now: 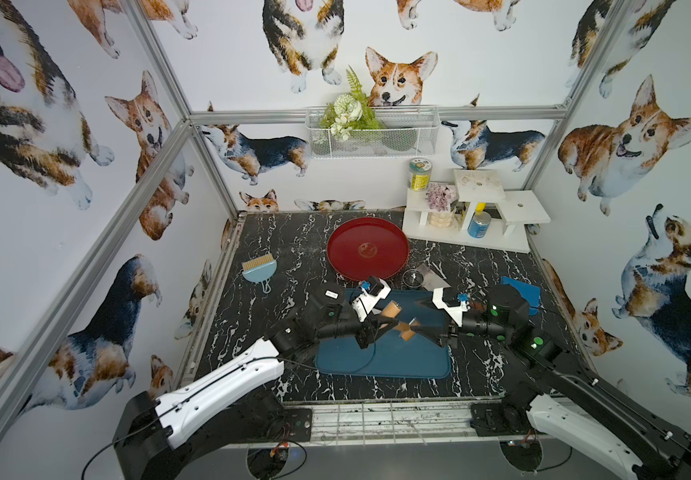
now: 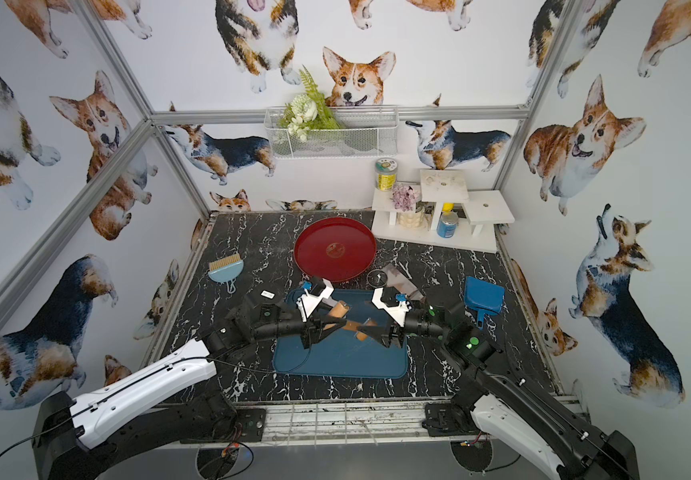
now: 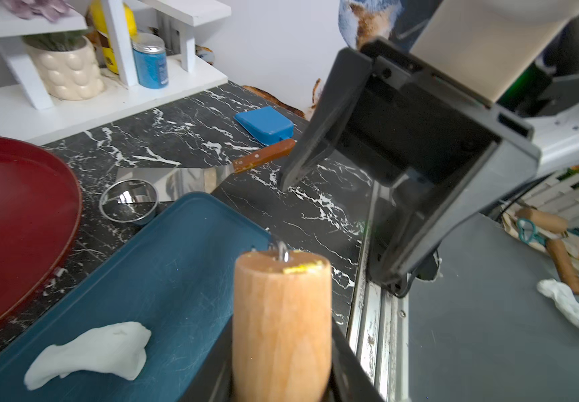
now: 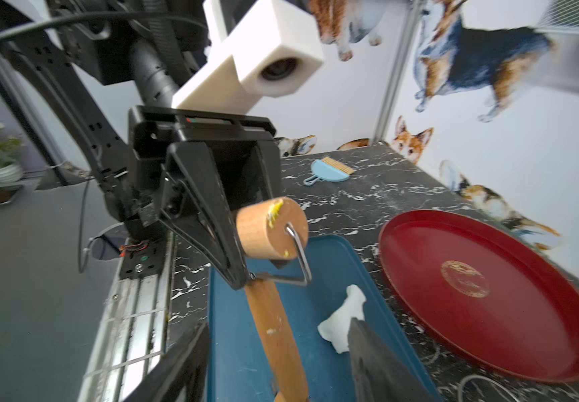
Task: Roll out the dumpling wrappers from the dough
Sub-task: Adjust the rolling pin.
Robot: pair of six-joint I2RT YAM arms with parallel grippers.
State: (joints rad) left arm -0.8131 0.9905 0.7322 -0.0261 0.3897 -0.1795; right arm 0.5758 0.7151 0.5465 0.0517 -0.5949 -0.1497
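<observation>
Top views, arms [image 1: 335,328] hide dough [image 3: 89,351], roller [image 1: 393,309] partly covered.

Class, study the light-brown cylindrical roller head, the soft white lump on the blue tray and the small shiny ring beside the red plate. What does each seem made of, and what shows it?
Light-brown cylindrical roller head: wood, seemingly unvarnished; grain lines show and the surface is matte.
Soft white lump: dough, matte, with folds and dents.
Small shiny ring: probably polished steel; it mirrors its surroundings.

White lumpy dough [image 3: 89,349] lies on blue tray [image 3: 183,278].
</observation>
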